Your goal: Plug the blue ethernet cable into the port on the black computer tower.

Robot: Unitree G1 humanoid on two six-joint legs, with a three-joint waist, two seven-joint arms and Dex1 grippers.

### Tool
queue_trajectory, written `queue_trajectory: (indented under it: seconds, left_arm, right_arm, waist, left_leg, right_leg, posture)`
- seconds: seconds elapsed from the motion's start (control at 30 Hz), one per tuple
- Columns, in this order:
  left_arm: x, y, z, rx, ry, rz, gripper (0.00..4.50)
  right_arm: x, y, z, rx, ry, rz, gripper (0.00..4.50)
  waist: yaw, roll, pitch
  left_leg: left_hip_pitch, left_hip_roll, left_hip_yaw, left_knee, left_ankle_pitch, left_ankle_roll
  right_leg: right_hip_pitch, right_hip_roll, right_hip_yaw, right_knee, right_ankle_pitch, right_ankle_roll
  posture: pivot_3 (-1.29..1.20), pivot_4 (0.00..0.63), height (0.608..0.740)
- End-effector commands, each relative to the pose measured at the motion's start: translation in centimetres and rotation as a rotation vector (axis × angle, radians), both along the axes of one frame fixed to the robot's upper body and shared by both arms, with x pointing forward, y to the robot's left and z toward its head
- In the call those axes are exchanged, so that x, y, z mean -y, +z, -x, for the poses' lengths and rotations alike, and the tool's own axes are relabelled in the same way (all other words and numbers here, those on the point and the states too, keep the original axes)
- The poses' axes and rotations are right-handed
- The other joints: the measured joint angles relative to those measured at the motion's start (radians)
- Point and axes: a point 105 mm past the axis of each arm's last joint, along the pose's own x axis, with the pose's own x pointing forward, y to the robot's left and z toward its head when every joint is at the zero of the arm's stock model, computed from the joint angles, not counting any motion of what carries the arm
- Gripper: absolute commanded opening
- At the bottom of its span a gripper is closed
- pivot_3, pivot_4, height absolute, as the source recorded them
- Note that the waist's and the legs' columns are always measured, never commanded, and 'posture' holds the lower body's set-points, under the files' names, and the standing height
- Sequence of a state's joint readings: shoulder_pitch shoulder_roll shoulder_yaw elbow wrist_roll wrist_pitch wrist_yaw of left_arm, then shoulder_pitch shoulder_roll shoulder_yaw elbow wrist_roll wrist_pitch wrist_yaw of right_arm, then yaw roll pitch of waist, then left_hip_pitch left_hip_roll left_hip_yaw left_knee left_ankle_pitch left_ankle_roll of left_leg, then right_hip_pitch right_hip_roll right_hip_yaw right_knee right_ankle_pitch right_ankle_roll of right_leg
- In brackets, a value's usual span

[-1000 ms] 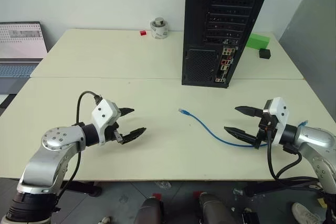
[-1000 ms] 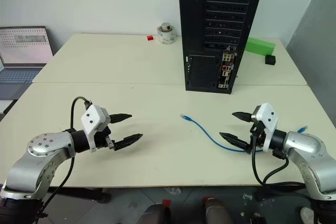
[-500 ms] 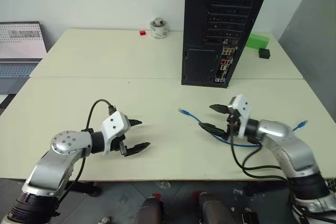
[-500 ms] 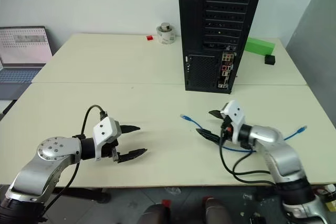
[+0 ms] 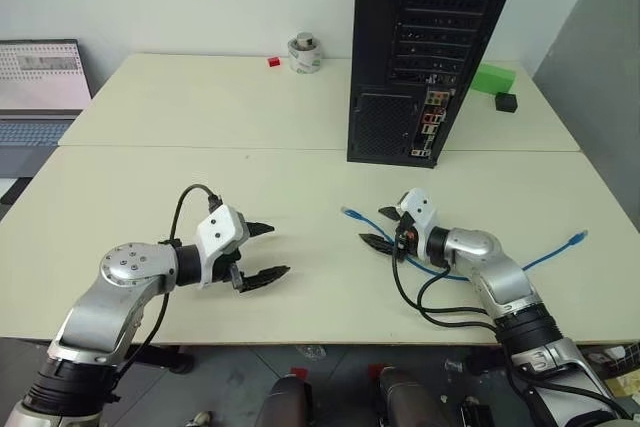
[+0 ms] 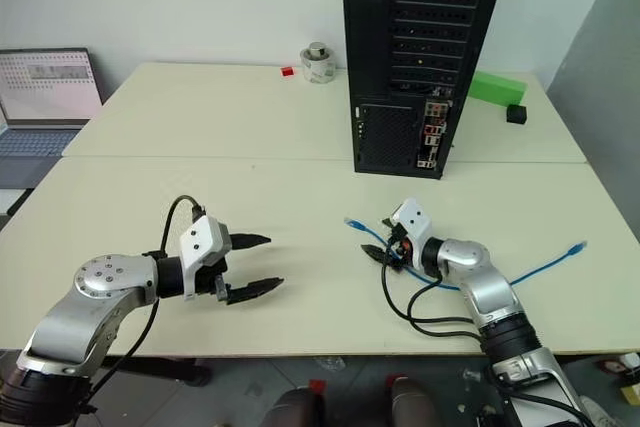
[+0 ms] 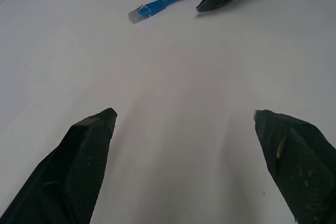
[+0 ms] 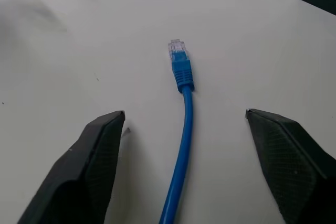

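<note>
The right pincer [image 8: 184, 166], fingers apart, straddles the blue ethernet cable [image 8: 184, 108] (lengthwise between them), plug ahead; the left pincer [image 5: 262, 252], also apart, is farther.

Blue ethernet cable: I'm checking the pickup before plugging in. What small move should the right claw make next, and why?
Probably close. The right claw is open, its fingers on either side of the blue ethernet cable just behind the clear plug, which lies flat on the table. Closing there would likely grip it near the plug for the black computer tower.
</note>
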State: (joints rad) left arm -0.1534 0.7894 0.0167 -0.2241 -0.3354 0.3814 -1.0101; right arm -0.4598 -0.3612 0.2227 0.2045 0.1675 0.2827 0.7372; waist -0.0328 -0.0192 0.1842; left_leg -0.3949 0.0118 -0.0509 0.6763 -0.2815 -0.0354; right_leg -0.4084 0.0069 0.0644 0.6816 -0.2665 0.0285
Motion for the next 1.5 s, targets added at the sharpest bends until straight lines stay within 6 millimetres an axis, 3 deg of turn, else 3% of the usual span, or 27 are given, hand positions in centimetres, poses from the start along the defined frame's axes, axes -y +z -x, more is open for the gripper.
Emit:
queue_trajectory:
  seconds: [0.03, 0.43, 0.77, 1.07, 1.5]
  left_arm:
    - [0.3, 0.8, -0.4, 0.03, -0.013, 0.016, 4.5]
    - [0.9, 0.9, -2.4, 0.023, -0.025, 0.028, 4.5]
    - [2.7, 0.3, -3.4, 0.044, -0.172, -0.044, 4.5]
    - [4.6, 0.8, -3.3, 0.063, -0.289, -0.016, 4.5]
    - [4.6, 0.7, -3.2, 0.052, -0.323, -0.031, 1.79]
  right_arm:
    - [-0.9, 1.2, -0.3, 0.072, 0.023, 0.01, 2.85]
    - [-1.2, 1.7, -0.2, 0.12, 0.043, 0.05, 0.01]
    - [-3.9, 4.3, 4.6, 0.15, 0.338, 0.089, 0.01]
    - [-4.8, 4.9, 5.9, 0.123, 0.394, 0.089, 0.01]
    - [-5.0, 5.1, 6.2, 0.118, 0.402, 0.084, 0.0]
  waist:
    - [0.0, 0.0, 0.0]
    - [0.0, 0.0, 0.0]
    - [0.001, 0.0, 0.0]
    - [0.0, 0.0, 0.0]
    - [0.0, 0.0, 0.0]
  left_leg:
    - [0.0, 0.0, 0.0, 0.0, 0.0, 0.0]
    - [0.0, 0.0, 0.0, 0.0, 0.0, 0.0]
    - [0.0, -0.001, 0.0, 0.0, 0.0, 0.0]
    - [-0.001, -0.001, -0.001, 0.001, 0.0, 0.0]
    - [-0.001, -0.001, -0.002, 0.001, 0.0, 0.0]
  right_leg:
    - [0.0, 0.0, 0.0, 0.0, 0.0, 0.0]
    - [0.0, 0.0, 0.0, 0.0, 0.0, 0.0]
    - [0.0, 0.0, -0.001, 0.0, 0.0, 0.0]
    - [0.0, 0.0, -0.001, 0.0, 0.0, 0.0]
    - [0.0, 0.0, -0.001, 0.0, 0.0, 0.0]
  posture:
    - [0.0, 0.15, 0.74]
    - [0.0, 0.15, 0.74]
    - [0.0, 0.15, 0.74]
    - [0.0, 0.15, 0.74]
    - [0.0, 0.15, 0.74]
